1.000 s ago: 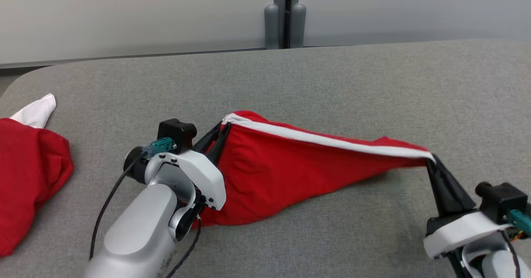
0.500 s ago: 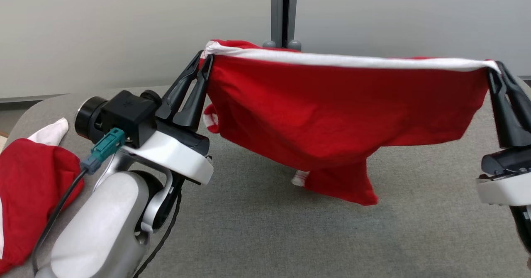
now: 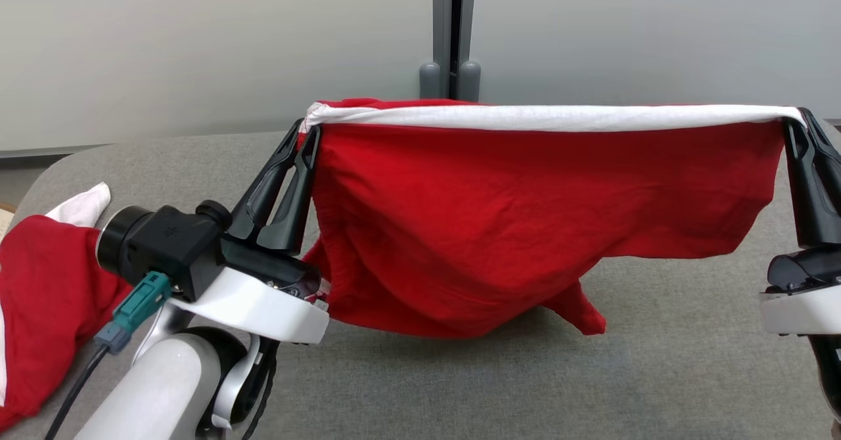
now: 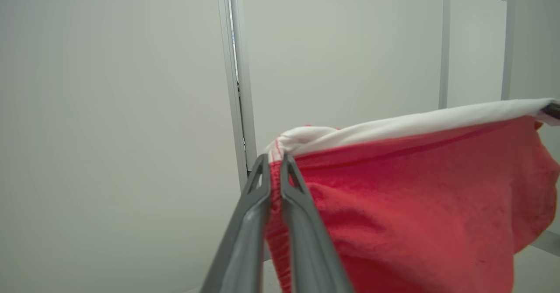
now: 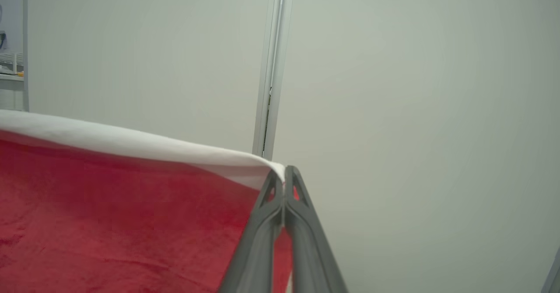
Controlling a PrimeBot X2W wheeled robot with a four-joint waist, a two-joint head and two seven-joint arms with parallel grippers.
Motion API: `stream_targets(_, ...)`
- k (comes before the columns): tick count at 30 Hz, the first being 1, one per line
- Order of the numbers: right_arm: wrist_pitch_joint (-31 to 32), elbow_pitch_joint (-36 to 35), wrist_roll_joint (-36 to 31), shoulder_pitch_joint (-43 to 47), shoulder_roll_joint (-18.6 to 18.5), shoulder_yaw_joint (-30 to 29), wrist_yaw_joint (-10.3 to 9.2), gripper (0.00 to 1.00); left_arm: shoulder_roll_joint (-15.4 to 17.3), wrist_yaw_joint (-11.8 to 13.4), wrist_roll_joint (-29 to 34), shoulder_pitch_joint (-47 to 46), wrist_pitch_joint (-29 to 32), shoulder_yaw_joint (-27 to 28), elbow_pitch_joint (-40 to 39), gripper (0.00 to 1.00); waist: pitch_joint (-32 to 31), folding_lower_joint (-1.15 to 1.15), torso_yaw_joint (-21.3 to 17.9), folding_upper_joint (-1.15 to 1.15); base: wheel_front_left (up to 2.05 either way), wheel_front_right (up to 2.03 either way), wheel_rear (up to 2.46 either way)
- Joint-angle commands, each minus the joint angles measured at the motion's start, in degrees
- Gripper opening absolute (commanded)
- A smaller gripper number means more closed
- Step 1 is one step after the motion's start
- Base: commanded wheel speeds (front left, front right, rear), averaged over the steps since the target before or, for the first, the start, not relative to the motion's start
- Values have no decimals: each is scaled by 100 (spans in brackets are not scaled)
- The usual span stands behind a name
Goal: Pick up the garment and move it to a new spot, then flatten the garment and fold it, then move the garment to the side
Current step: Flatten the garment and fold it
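Observation:
The garment (image 3: 525, 217) is red with a white band along its top edge. It hangs stretched between my two grippers above the grey table (image 3: 657, 361), its lower folds drooping down to the surface. My left gripper (image 3: 305, 128) is shut on the garment's left top corner. My right gripper (image 3: 795, 121) is shut on the right top corner. In the left wrist view the left gripper (image 4: 273, 162) pinches red cloth just under the white band of the garment (image 4: 415, 205). The right wrist view has the right gripper (image 5: 284, 172) clamped on the corner of the garment (image 5: 122, 214).
A second red and white garment (image 3: 46, 295) lies bunched at the table's left edge. Behind the table stands a pale wall (image 3: 197, 46) with a grey post (image 3: 450, 26). Open grey surface lies in front of the hanging cloth.
Both grippers lifted the garment off the table and pulled it taut between them. Since half a second ago it has come slightly lower and its hem has swung.

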Motion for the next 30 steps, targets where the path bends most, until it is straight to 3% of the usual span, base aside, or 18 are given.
stream_targets(1,9,46,37,-14,13,-40,-2,0,40,25,-18,-13,-43,70,3,0,49,0,-4,0,0,0,0)
stream_targets(6,-144,418,193,-461,29,37,-3,0,46,-153,-22,-389,-218,148,237,0,238,0,-58,0,0,0,0)
stream_targets(12,-329,1233,388,-1715,-102,228,-4,0,-194,-598,-40,-1508,-525,156,1191,0,680,0,-70,0,0,0,0)
stream_targets(22,-907,3609,664,-4839,63,972,-2,0,-913,-1230,84,-4005,-1346,288,3979,0,1423,0,-124,0,0,0,0)
stream_targets(30,-1500,5762,840,-6014,665,1763,-2,0,-1277,-1522,98,-4569,-1461,638,5981,0,1613,0,-218,0,0,0,0)
